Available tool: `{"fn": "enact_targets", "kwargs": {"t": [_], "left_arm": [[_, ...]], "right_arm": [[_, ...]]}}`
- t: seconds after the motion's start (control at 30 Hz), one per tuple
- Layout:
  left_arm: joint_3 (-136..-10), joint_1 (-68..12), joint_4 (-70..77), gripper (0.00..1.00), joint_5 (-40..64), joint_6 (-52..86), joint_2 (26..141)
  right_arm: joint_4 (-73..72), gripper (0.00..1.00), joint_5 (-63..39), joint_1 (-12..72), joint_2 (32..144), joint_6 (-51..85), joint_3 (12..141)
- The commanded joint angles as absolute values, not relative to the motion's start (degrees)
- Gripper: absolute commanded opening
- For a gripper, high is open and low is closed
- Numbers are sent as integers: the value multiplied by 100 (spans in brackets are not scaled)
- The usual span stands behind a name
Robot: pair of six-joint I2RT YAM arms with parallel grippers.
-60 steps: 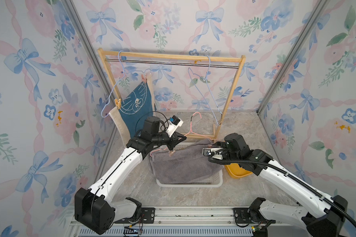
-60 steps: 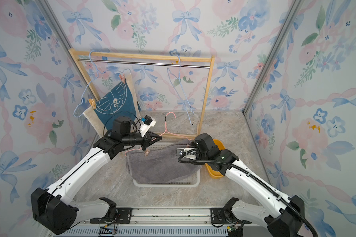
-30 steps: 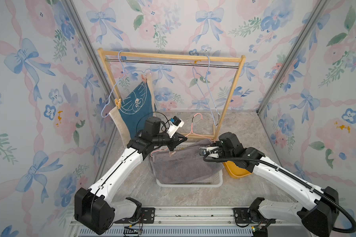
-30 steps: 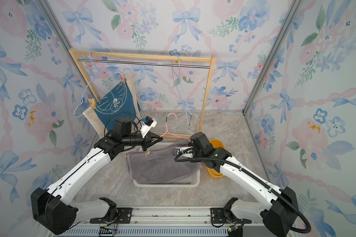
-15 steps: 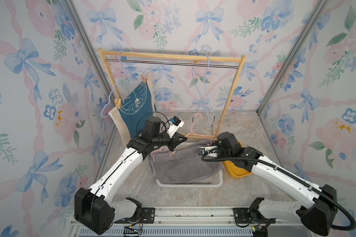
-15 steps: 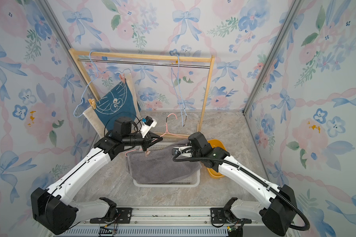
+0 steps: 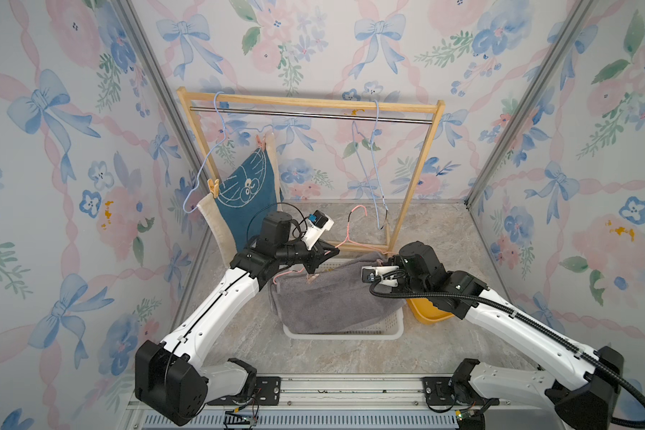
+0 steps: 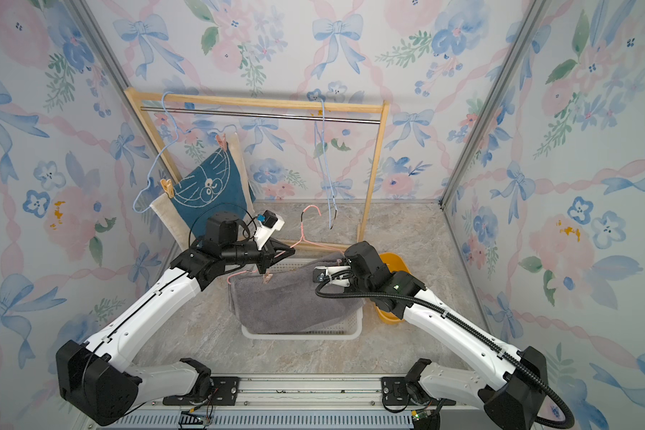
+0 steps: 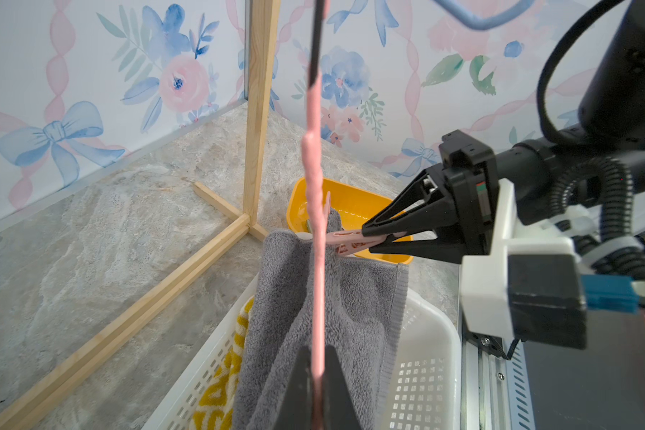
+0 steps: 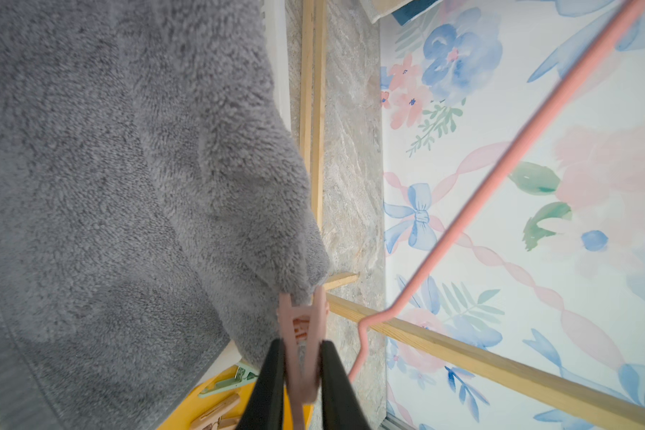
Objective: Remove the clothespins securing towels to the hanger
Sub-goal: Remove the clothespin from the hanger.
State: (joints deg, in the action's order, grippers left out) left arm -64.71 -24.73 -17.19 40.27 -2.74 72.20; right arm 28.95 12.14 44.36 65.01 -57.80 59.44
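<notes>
Plainly, the pink clothespin (image 10: 301, 327) is a light, stiff plastic peg on a spring, and it likely opens only when its tail legs are squeezed together. The right gripper (image 10: 301, 344) is closed on exactly those legs, while the peg's nose bites a bunched corner of the grey towel (image 10: 127, 186) at the end of the pink hanger (image 9: 315, 178). Smooth plastic in narrow fingers could twist or slip if the squeeze sits off-centre. The towel is thick, soft and limp. It drapes from the hanger into the white basket (image 7: 343, 333) and should sag once freed. The left gripper (image 9: 316, 352) is clamped on the hanger's wire, steadying it, and a second peg (image 7: 312, 277) sits on the towel close by. Farther back, the blue towel (image 7: 250, 186) hangs at the wooden rack (image 7: 313, 100), held by a tan peg (image 7: 213, 187) and a pink peg (image 7: 260, 141).

Whether the clothespin's nose has parted, or the wire lies inside its bite, cannot be told, because terry pile covers it. In both top views the right gripper's fingers hide behind its own wrist. The yellow bin (image 9: 350, 201) is largely covered, with a green peg (image 10: 231, 379) showing inside.
</notes>
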Motion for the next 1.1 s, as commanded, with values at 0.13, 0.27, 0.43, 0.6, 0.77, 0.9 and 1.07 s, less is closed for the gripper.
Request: {"fn": "enact_targets", "kwargs": {"t": [0.13,0.27,0.43,0.6,0.77,0.9,1.07], "left_arm": [[-6481,-2509,-1574,0,4017,-310,7297],[-6489,-2506,-1578,0,3999,-316,7324],[-6523,-2508,-1573,0,3969,-322,7353],[-6552,-2506,-1573,0,3927,-333,7391],[-6528,-2510,-1578,0,3863,-334,7369],[-6521,-2518,-1573,0,3872,-332,7296],[-6507,-2531,-1569,0,3869,-333,7221]], "right_arm": [[3115,15,1362,4603,6137,-5356,5929],[3164,16,1417,4590,5926,-5085,5782],[3113,15,1428,4348,5498,-4548,5478],[2780,16,1438,3861,5073,-4149,5183],[2395,16,1300,3006,4892,-3611,5153],[2325,18,1072,2458,5044,-3123,5289],[2358,17,1055,2159,5555,-2462,5487]]}}
